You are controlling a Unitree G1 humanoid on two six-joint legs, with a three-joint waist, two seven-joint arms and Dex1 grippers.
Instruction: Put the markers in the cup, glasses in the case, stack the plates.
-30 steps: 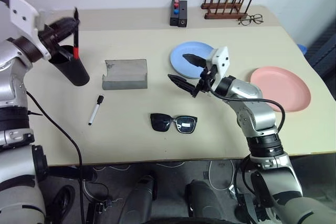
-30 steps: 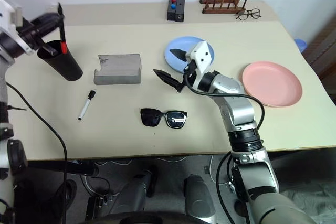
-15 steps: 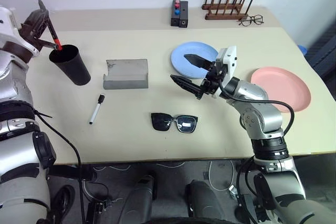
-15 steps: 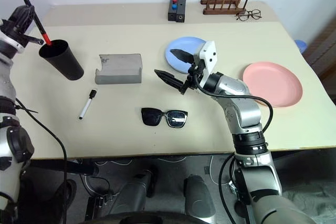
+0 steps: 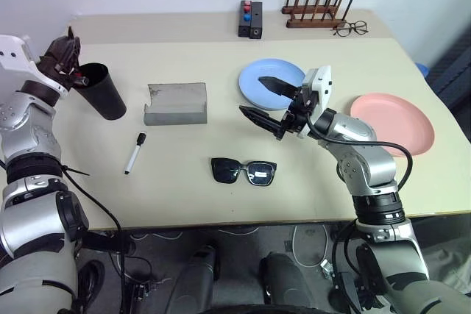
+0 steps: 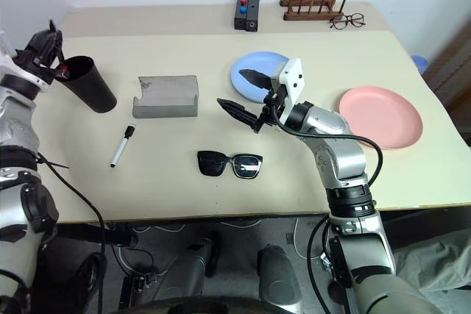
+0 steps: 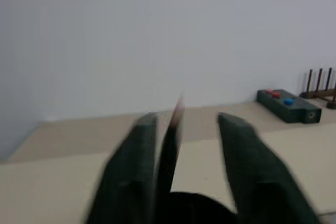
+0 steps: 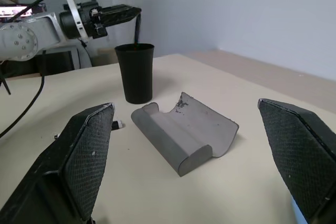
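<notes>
A: L wrist view blurred. Left gripper (image 5: pixel 70 64) at the cup (image 5: pixel 101 92) rim, fingers parted round a thin dark stick; grip unclear.
B: Right gripper (image 5: pixel 266 98)?
A: Wide apart, holds nothing. Sunglasses (image 5: pixel 244 171) just below it, case (image 5: pixel 175 104) beyond, marker (image 5: pixel 134 153) on bare table (image 5: pixel 184 196) further off.

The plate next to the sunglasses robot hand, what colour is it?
Light blue. The plate behind the right gripper shows best in the left eye view.

left gripper (image 7: pixel 181 182) and marker (image 7: pixel 170 150) blurred.
</notes>
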